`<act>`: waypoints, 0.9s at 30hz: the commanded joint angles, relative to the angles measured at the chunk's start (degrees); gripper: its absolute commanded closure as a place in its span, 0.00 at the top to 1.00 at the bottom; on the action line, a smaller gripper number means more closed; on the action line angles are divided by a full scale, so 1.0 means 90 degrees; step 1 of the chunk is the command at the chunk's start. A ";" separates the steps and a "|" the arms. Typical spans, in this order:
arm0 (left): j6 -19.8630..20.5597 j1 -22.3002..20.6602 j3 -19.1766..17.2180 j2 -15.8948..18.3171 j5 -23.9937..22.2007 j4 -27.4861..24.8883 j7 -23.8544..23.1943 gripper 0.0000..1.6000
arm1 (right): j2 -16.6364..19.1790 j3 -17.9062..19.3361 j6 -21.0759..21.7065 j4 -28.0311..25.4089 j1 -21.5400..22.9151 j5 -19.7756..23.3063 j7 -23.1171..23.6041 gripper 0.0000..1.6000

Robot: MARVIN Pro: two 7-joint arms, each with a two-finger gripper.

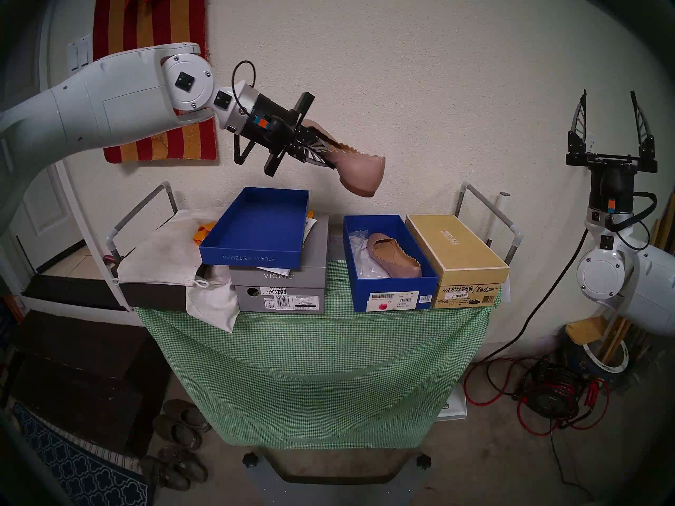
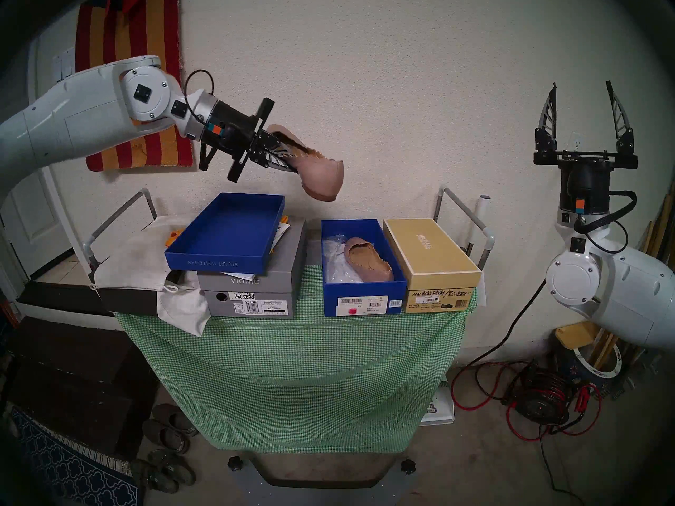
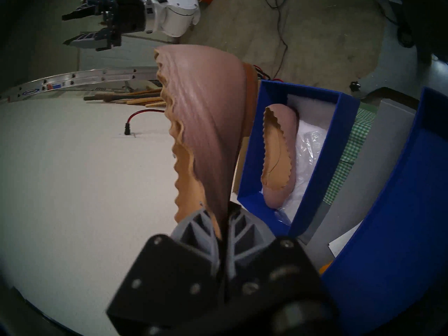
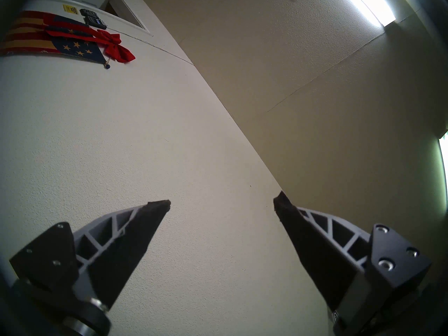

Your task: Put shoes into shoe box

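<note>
You have one dusty-pink leather ballet flat (image 1: 393,257) already lying in the deep royal-blue cardboard shoe box (image 1: 394,289). Its mate (image 1: 359,173) hangs clenched in the left gripper (image 1: 317,154), up left of the box; the right gripper (image 1: 609,111) is spread, empty.

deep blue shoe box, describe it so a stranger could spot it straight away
On the green checked tablecloth, three boxes stand in a row. The deep blue shoe box is the middle one, open, with a pink ballet flat inside, between grey VIONIC box and tan MICHAEL box.
</note>
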 commanded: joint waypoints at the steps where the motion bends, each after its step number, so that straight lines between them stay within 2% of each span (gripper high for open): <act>1: -0.0006 0.0092 0.0088 -0.0737 -0.0012 0.0538 -0.0660 0.00 | 0.0006 0.0044 0.0009 0.0007 -0.0007 0.0039 0.0005 1.00; 9: -0.0139 0.0287 0.0127 -0.1334 -0.0265 0.1089 -0.1332 0.00 | 0.0005 0.0089 0.0032 -0.0002 -0.0050 0.0064 0.0005 1.00; 10: -0.0166 0.0303 0.0165 -0.1534 -0.0351 0.1277 -0.1447 0.00 | 0.0005 0.0098 0.0035 -0.0003 -0.0059 0.0068 0.0005 1.00; 12: -0.0186 0.0367 0.0098 -0.1521 -0.0397 0.1212 -0.1588 0.00 | 0.0004 0.0109 0.0039 -0.0006 -0.0069 0.0073 0.0005 1.00; 21: -0.0308 0.0499 0.0057 -0.2248 -0.0836 0.1800 -0.2359 0.00 | 0.0004 0.0164 0.0054 -0.0014 -0.0121 0.0090 0.0005 1.00; 27: -0.0399 0.0661 0.0162 -0.2636 -0.1052 0.2207 -0.2595 0.00 | 0.0003 0.0203 0.0061 -0.0016 -0.0157 0.0096 0.0005 1.00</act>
